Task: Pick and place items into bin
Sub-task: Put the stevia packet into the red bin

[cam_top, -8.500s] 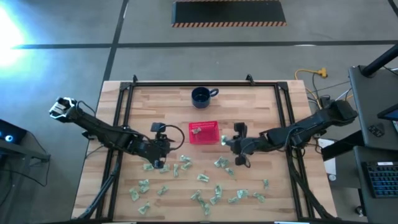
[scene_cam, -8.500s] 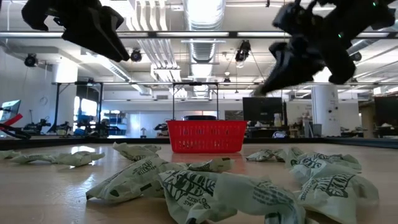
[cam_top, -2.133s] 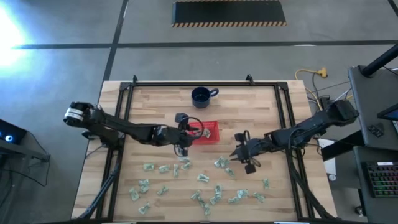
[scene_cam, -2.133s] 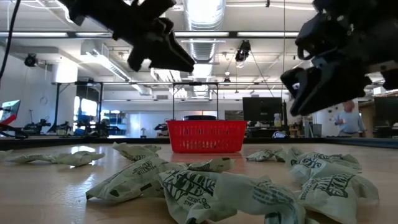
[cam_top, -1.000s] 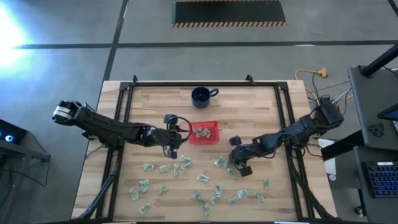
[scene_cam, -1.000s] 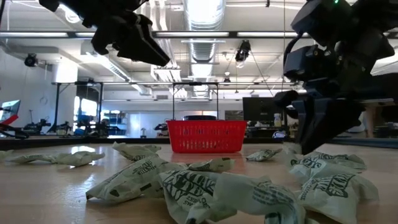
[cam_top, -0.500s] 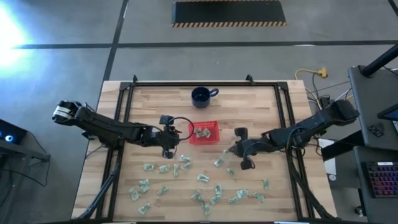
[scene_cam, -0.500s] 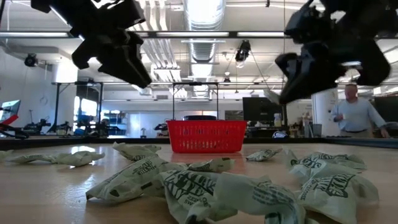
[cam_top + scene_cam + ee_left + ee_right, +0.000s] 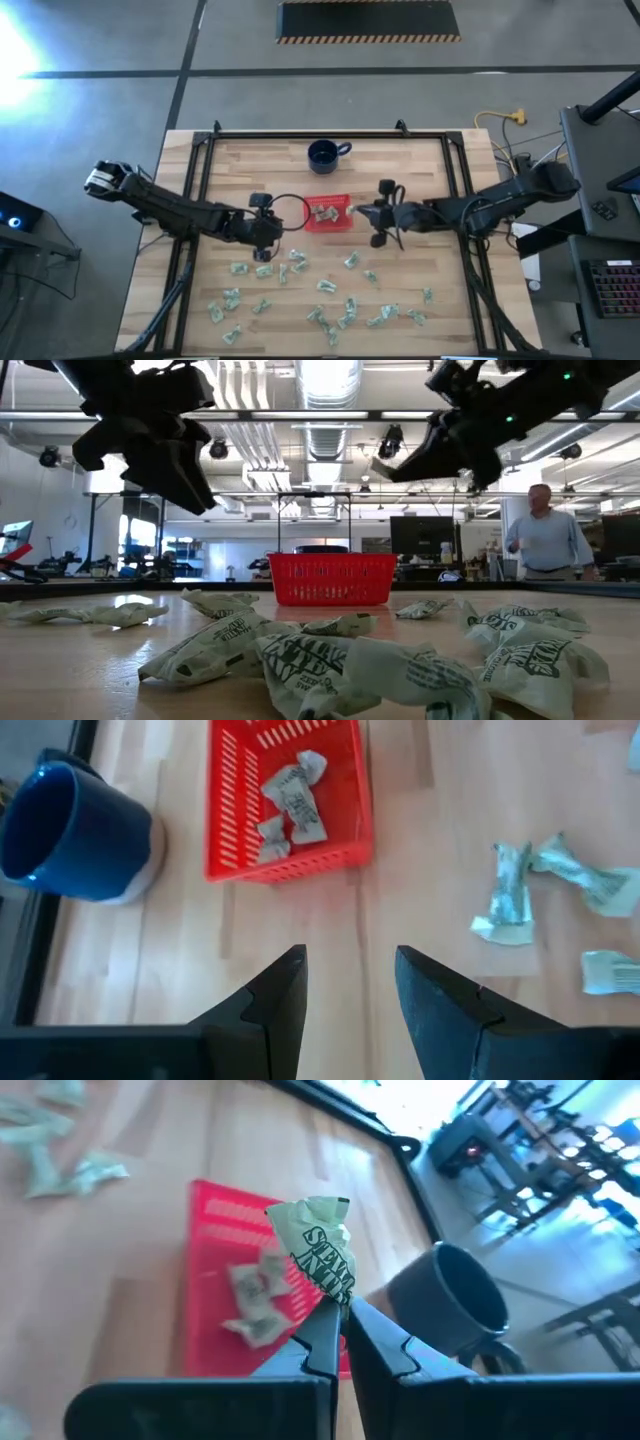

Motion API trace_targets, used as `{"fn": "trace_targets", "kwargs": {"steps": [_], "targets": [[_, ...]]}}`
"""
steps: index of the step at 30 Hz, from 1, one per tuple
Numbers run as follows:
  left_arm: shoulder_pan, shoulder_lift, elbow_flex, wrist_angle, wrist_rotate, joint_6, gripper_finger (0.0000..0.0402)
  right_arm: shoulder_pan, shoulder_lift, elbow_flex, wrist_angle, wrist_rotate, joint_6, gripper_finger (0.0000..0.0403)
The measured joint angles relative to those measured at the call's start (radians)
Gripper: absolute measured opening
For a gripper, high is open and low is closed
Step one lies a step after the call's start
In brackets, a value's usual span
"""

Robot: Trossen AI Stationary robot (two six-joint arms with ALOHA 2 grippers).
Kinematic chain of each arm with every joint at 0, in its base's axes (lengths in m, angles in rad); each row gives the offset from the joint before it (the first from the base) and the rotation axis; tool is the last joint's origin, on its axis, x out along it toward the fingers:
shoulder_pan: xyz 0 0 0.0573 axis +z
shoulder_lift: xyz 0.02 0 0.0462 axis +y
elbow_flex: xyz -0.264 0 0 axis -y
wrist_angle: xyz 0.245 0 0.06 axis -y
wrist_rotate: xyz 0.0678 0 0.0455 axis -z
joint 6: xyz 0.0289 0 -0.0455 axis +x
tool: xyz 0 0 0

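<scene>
The bin [image 9: 328, 213] sits mid-table, just in front of the mug [image 9: 322, 155], with a few items [image 9: 288, 806] already lying in it. The rest of the items [image 9: 330, 312] are scattered over the near half of the table [image 9: 420, 170], well apart from the bin.

The right gripper [image 9: 362, 211] is now right at the bin's right edge, pinched tight on one wrapper [image 9: 322, 1251] that sticks up between its fingertips. A second ago it was down among the litter near the middle; half a second ago it had lifted, and now it has swung across to the bin. That looks to me like a carry nearly finished: it only has to get over the basket and let go. From above, the wrapper seems to hang just at the rim rather than fully over it, though the view is small and I wouldn't swear to it.

The left gripper [image 9: 350, 982] has pulled back from the bin, where it hovered two seconds ago, and now hangs to the bin's left with its fingers parted and nothing between them. I'd take that as one drop done and the next pick coming, with the nearest wrappers just in front of it.

A person [image 9: 548, 540] stands in the room behind.
</scene>
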Motion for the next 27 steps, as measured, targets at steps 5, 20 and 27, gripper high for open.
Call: {"fn": "trace_targets", "kwargs": {"steps": [5,20,27], "targets": [[-0.045,-0.001,0.0,-0.051,0.003,-0.075,0.0138,-0.063,0.096,0.062,0.014,-0.033,-0.011,0.0009],[-0.163,-0.002,0.002,-0.107,0.01,-0.247,0.0138,-0.163,0.409,0.421,-0.357,-0.103,0.014,0.0018],[-0.182,-0.002,0.002,-0.106,0.036,-0.267,0.0138,-0.161,0.405,0.466,-0.404,-0.139,0.014,0.0083]]}}
